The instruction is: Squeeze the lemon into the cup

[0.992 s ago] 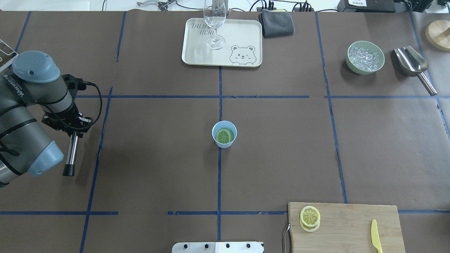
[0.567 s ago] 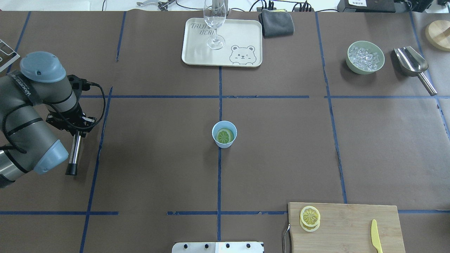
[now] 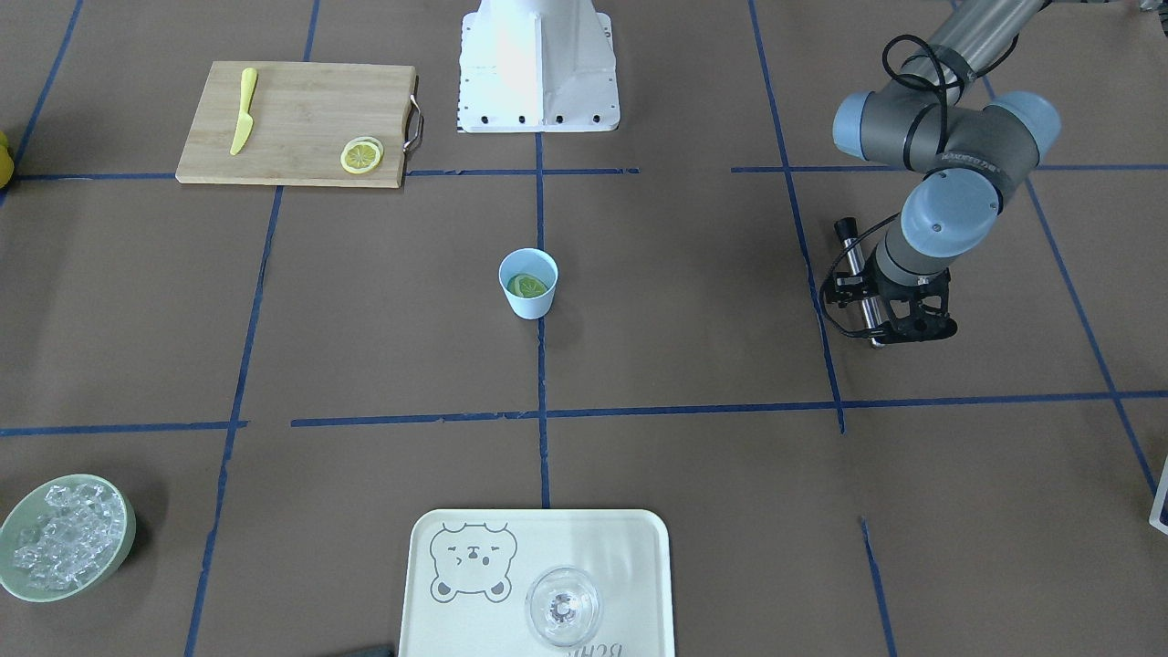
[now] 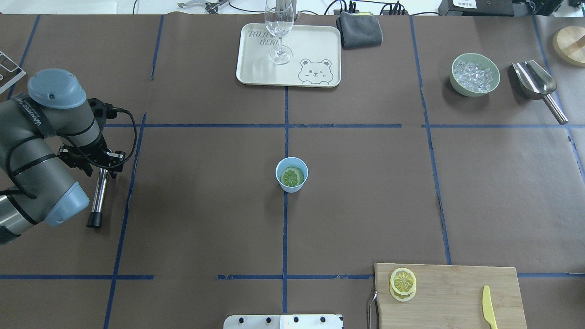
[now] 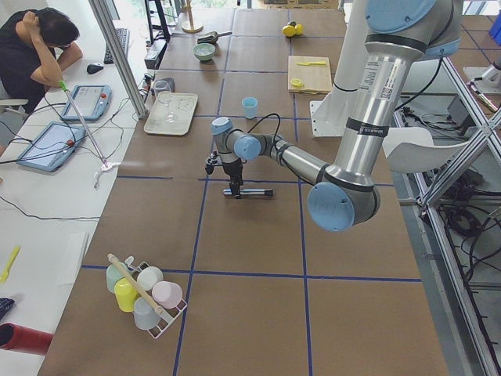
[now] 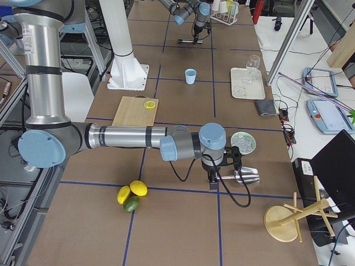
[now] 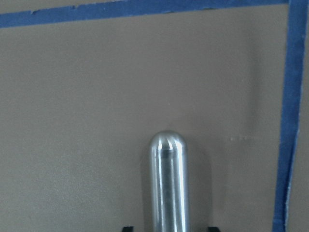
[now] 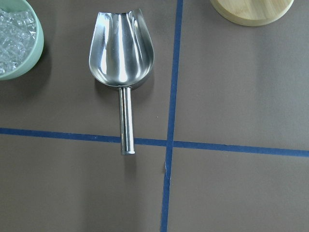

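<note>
The light-blue cup (image 4: 292,184) stands at the table's middle with one lemon slice (image 4: 292,177) lying inside it; both also show in the front view, the cup (image 3: 528,304) and the slice (image 3: 528,286). Two more slices (image 4: 402,283) lie stacked on the cutting board (image 4: 457,292). My left gripper (image 4: 106,165) is low at the far left, opening over the upper end of a metal rod with a black tip (image 4: 97,196). The rod (image 7: 167,183) fills the bottom of the left wrist view. My right gripper (image 6: 213,180) hovers over a steel scoop (image 8: 121,53); I cannot tell whether it is open or shut.
A cream tray (image 4: 315,45) with a wine glass (image 4: 279,32) and a grey cloth (image 4: 359,29) sit at the far edge. A green bowl of ice (image 4: 474,74) is far right. A yellow knife (image 4: 489,308) lies on the board. A cup rack (image 5: 141,294) stands beyond my left arm.
My left arm has shifted a little to the right and the rod has moved with it, turning slightly. The cup and the slices have not moved.
</note>
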You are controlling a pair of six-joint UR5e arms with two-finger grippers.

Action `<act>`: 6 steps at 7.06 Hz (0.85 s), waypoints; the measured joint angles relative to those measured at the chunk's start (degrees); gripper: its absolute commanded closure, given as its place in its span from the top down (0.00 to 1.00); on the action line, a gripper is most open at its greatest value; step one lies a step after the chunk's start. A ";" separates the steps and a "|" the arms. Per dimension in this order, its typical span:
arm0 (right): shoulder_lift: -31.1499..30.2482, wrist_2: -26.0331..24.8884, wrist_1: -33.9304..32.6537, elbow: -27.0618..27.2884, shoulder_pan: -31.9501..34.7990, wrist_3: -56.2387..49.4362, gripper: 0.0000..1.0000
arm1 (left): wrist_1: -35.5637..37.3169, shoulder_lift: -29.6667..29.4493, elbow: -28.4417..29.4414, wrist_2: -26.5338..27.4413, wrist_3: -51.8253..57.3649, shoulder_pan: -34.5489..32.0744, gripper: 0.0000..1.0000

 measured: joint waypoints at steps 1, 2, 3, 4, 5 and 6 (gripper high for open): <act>0.00 0.00 0.00 0.00 0.00 0.00 1.00 | -0.01 0.03 -0.79 0.04 0.16 -0.24 1.00; -0.01 0.00 0.00 0.00 0.00 0.00 1.00 | 0.04 -0.11 -2.21 0.10 0.46 -1.34 1.00; -0.01 0.00 0.00 0.00 0.00 0.00 1.00 | 0.21 -0.33 -3.79 0.09 1.96 -3.43 1.00; -0.01 0.00 0.00 -0.01 0.00 0.00 1.00 | 0.44 -0.45 -5.37 -0.09 5.27 -6.33 1.00; -0.01 0.02 -0.02 0.01 0.00 0.02 1.00 | 0.69 -0.50 -6.66 -0.34 8.93 -9.81 1.00; -0.01 0.08 -0.06 0.04 0.00 0.06 1.00 | 0.84 -0.31 -7.28 -0.51 13.40 -13.33 1.00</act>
